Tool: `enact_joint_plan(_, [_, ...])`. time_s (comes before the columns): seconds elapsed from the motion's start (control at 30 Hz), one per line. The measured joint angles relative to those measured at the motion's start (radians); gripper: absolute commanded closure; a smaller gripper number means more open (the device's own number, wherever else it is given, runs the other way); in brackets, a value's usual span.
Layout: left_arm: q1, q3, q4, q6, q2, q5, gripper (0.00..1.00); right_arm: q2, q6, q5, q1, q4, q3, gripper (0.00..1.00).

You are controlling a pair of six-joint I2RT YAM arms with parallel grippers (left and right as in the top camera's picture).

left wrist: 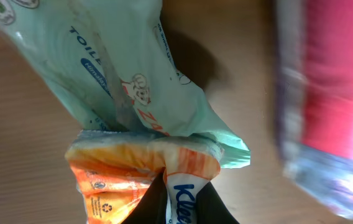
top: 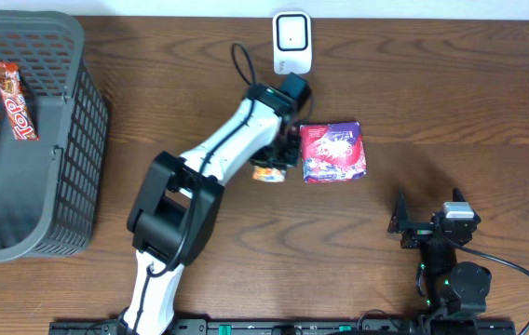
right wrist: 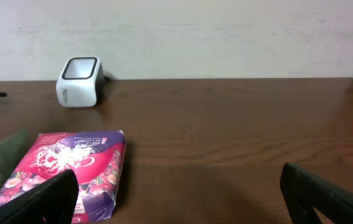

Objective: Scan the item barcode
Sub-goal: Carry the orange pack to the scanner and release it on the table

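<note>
Tissues (left wrist: 133,174) pinched at one end in my left gripper (left wrist: 179,199), mid-table, short of the scanner (top: 292,42) at the far edge. Risks: swing knocks the red pack (top: 333,152) beside me; green part of the tissue pack (left wrist: 133,81) hides the barcode; thin pinch slips. Right gripper (right wrist: 183,199) gapes, holding nothing.

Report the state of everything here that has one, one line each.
Left gripper: shut on the orange-and-white end of the tissue pack.
Right gripper: open, empty.
Pale green plastic: part of the same tissue pack, held in the left gripper.
Pink-and-purple snack bag: flat on the table, free of both grippers.
White barcode scanner: upright at the table's far edge.
Dark mesh basket: holds one red candy bar.
</note>
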Motion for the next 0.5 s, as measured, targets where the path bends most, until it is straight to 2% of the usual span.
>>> enact_joint_plan(0.23, [0.146,0.011,-0.013,-0.022,-0.065,-0.034,0.92,0.000,0.000,0.000,0.000,0.000,0.000,0.01])
enact_joint_plan(0.5, [0.196,0.031,0.000,-0.023,-0.176,0.122,0.93,0.000,0.000,0.000,0.000,0.000,0.000,0.01])
